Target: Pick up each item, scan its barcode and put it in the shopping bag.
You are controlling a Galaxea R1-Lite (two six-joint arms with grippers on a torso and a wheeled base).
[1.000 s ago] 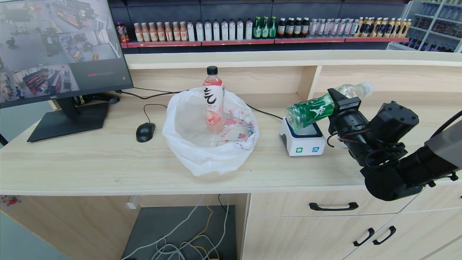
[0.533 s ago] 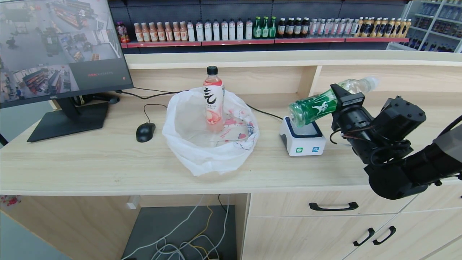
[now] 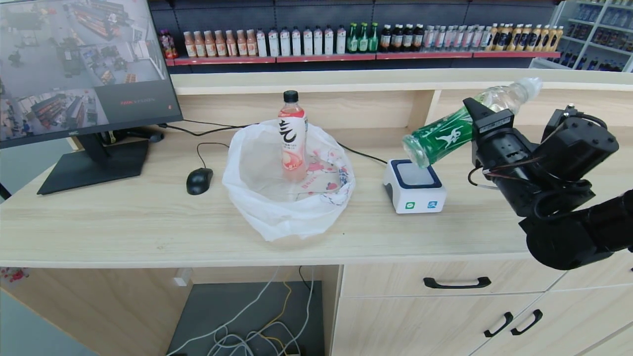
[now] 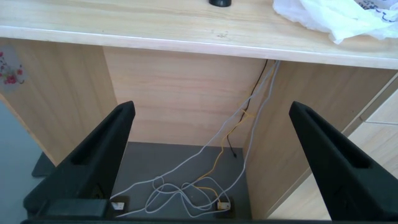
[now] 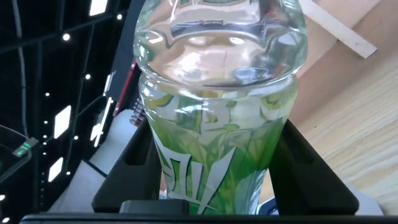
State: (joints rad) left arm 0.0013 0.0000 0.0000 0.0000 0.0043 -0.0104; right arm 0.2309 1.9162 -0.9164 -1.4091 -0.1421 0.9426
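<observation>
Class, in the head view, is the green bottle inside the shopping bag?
No, the right gripper holds the green bottle tilted above the scanner, apart from the bag.

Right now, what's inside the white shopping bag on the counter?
One pink drink bottle with a black cap stands upright inside the shopping bag. The bag's crumpled front wall covers the near part of its floor, so anything lying flat there can't be seen.

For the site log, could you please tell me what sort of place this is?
Most likely a shop checkout counter: rows of bottled drinks on the back shelf, a barcode scanner beside a shopping bag, and a monitor showing store camera feeds.
</observation>
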